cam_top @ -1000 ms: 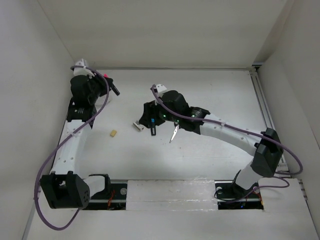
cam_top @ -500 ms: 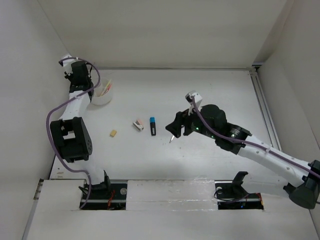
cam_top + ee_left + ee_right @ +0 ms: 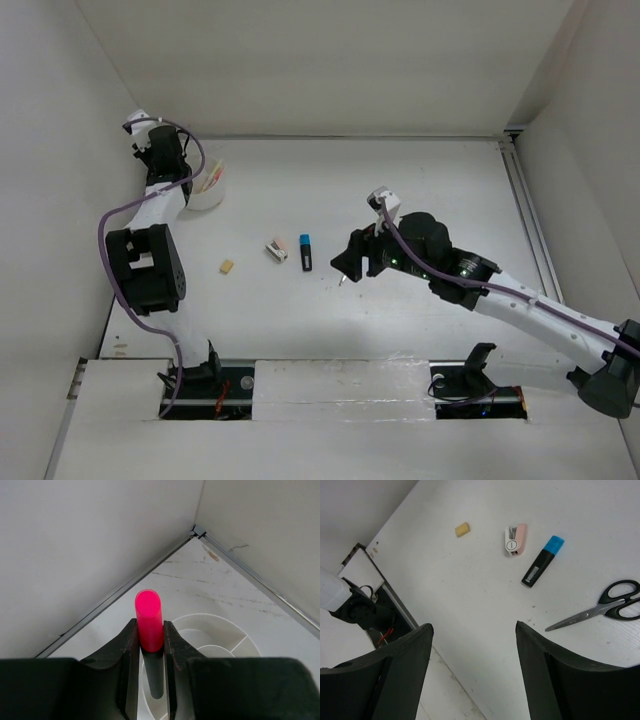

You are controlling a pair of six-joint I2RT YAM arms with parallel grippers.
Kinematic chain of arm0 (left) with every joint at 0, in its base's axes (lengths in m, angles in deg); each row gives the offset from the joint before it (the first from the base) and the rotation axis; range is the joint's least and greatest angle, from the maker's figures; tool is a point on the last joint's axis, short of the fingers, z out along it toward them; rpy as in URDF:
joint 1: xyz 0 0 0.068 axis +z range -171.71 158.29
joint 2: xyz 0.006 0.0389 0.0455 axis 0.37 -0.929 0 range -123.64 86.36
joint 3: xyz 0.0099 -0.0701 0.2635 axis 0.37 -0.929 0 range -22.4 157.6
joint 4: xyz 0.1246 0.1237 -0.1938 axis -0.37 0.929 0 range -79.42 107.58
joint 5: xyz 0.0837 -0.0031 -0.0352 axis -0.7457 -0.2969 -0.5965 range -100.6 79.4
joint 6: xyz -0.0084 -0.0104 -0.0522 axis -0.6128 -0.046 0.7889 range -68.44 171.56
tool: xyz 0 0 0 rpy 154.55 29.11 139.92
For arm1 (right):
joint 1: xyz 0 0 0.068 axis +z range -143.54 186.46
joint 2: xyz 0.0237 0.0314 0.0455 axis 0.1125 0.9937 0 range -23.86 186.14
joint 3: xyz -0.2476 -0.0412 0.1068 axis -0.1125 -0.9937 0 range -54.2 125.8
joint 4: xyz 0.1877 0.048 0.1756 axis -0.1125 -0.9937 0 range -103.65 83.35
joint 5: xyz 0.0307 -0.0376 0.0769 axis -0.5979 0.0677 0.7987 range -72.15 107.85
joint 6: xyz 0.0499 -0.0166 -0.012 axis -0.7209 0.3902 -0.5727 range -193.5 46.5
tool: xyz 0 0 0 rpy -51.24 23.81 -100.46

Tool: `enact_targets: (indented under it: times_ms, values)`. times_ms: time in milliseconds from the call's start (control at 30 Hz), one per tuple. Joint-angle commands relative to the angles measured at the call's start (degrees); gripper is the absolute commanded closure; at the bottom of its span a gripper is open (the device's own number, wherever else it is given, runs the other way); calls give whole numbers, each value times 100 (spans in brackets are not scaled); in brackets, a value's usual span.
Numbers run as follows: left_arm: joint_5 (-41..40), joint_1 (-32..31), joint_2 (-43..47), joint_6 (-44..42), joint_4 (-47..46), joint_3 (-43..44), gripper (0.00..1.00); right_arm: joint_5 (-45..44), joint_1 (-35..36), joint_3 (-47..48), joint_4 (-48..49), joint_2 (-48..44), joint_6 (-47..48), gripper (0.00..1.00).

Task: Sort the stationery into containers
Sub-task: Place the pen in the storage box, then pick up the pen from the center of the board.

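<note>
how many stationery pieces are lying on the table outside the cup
4: tan eraser farthest left, white-pink piece and blue-capped marker side by side, scissors right of them. The left gripper holds the pink-capped marker over the cup. Others may be hidden.

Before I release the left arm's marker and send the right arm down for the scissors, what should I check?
1. Left gripper shut on the pink-capped marker: ok.
2. White cup under the marker: ok.
3. Which compartment lies beneath it: cannot tell, its lower end is hidden.
4. Right gripper open and empty: ok.
5. Scissors flat on the table, apart from the blue-capped marker: ok.
6. Right gripper lined up over the scissors: not ok, in the wrist view they lie off to one side.
</note>
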Motion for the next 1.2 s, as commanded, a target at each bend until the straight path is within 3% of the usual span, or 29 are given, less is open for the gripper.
enact_targets:
  times_ms: [0, 400, 500, 533, 667, 767, 800, 833, 933, 1000, 1067, 1133, 1167]
  values:
    - [0, 8, -158, 24, -454, -86, 100, 113, 35, 19, 300, 143, 132, 27]
    - [212, 60, -580, 76, -631, -86, 100, 219, 35, 124, 423, 583, 132, 27]
    - [212, 60, -580, 77, -631, -191, 86, 271, 35, 177, 423, 645, 132, 27]
    - [212, 60, -528, 25, -631, -278, 74, 271, 35, 177, 423, 697, 184, 27]
    - [361, 60, -466, -29, -658, -332, 50, 324, 35, 299, 423, 846, 185, 26]
    - [641, 60, -239, -29, -604, -332, 40, 272, 35, 405, 423, 1048, 237, 26]
    - [695, 60, -159, 24, -604, -332, 30, 211, 35, 406, 423, 1118, 238, 10]
    - [695, 60, -80, 76, -604, -332, 24, 140, 35, 562, 423, 1206, 238, 0]
    - [818, 60, 403, 147, -386, -227, 0, -456, 35, 984, 73, 1838, 290, 0]
    - [670, -1, 737, 147, -88, 89, 0, -703, 35, 1634, -401, 2549, 290, 0]
    - [590, -53, 800, 322, 877, 571, 0, -1177, 35, 2282, -770, 3224, 290, 0]
    - [458, -54, 800, 804, 1904, 1633, 0, -1406, 35, 2558, -895, 3596, 159, 2]
    - [528, -54, 800, 954, 2910, 1976, 0, -1503, 35, 2698, -991, 3780, 159, 2]
